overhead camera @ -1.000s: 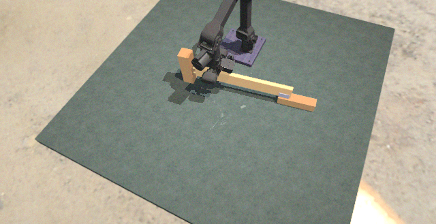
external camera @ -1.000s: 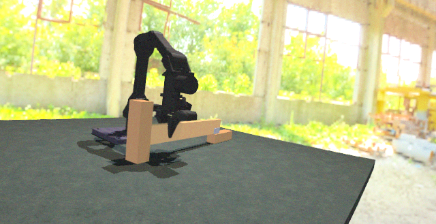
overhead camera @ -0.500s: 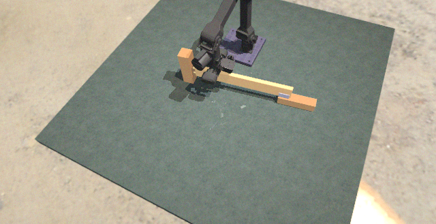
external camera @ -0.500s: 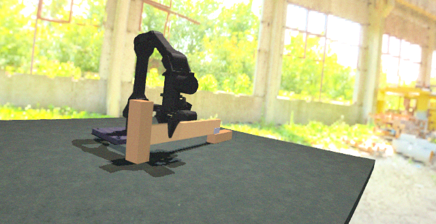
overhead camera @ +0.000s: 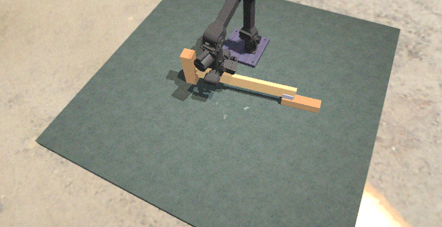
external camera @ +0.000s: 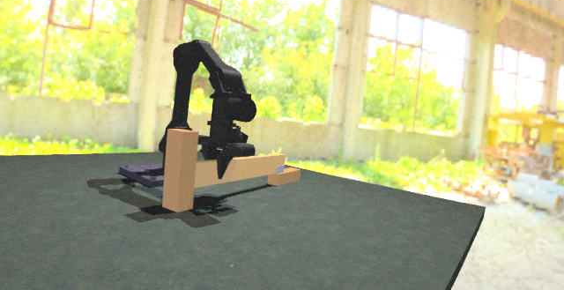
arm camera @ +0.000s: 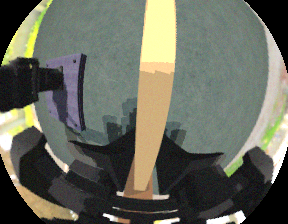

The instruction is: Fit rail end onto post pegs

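From the top view, we see the post (overhead camera: pixel 188 66) (external camera: pixel 178 171) stand upright on the mat (overhead camera: pixel 207 151) (external camera: pixel 308 237) (arm camera: pixel 215 75), at the left. The rail (overhead camera: pixel 255 83) (external camera: pixel 247 168) (arm camera: pixel 155 105) goes from just beside the post to the right, up off the mat. Its far end sits in the bracket (overhead camera: pixel 288 96) (external camera: pixel 280 169) on the low block (overhead camera: pixel 304 104) (external camera: pixel 286 178). We see the pegs (overhead camera: pixel 196 71) between the post and the rail's near end. The gripper (overhead camera: pixel 215 76) (external camera: pixel 218 167) (arm camera: pixel 145 128) is around the rail, close to the post, with a finger on each side. Behind the rail, we find the arm's base plate (overhead camera: pixel 254 63) (external camera: pixel 127 169) (arm camera: pixel 71 65) on the mat, apart from the rail.
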